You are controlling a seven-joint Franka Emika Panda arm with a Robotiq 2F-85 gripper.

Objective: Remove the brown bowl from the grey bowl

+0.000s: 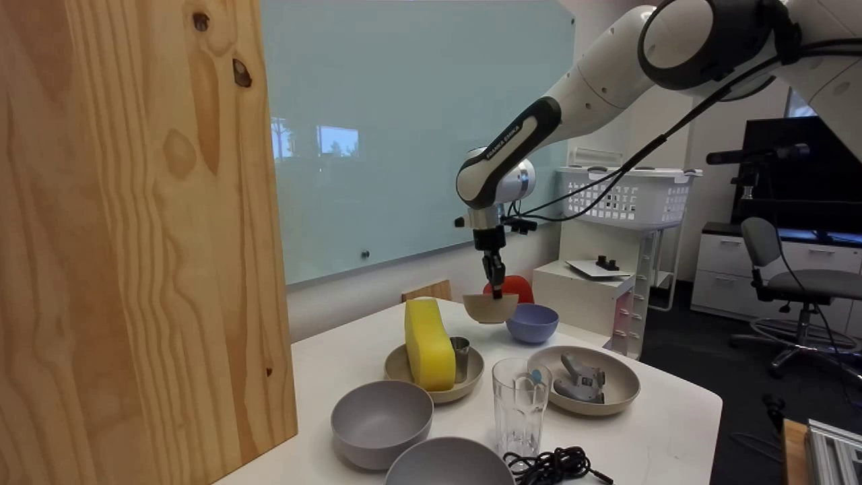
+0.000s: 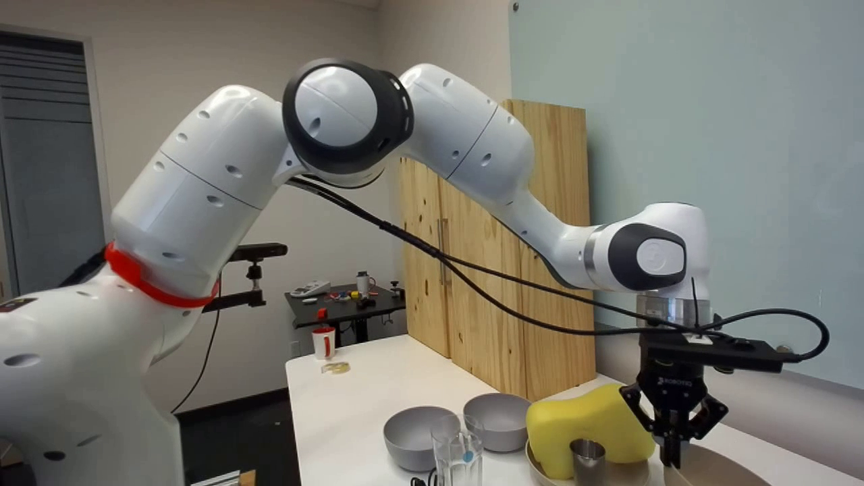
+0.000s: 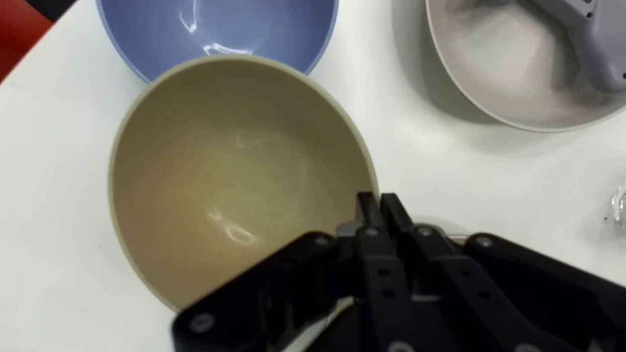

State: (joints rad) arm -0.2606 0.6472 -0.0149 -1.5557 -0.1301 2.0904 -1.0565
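The brown bowl (image 1: 486, 311) hangs above the table, held roughly level by its rim. It also shows at the lower edge of an exterior view (image 2: 715, 467) and fills the left of the wrist view (image 3: 234, 161). My gripper (image 3: 377, 196) is shut on its rim, one finger inside and one outside; the gripper also shows in both exterior views (image 1: 497, 294) (image 2: 670, 460). The blue-grey bowl (image 1: 533, 325) stands upright on the table beside the brown bowl. In the wrist view the brown bowl overlaps part of the blue-grey bowl (image 3: 220, 29).
A tan dish (image 1: 475, 369) holds a yellow block (image 1: 429, 347) and a metal cup (image 1: 460, 360). Another tan dish (image 1: 623, 384) holds a grey controller (image 1: 582, 384). A clear glass (image 1: 522, 404), a black cable (image 1: 555, 465) and two larger grey bowls (image 1: 380, 421) (image 1: 451, 465) stand nearer.
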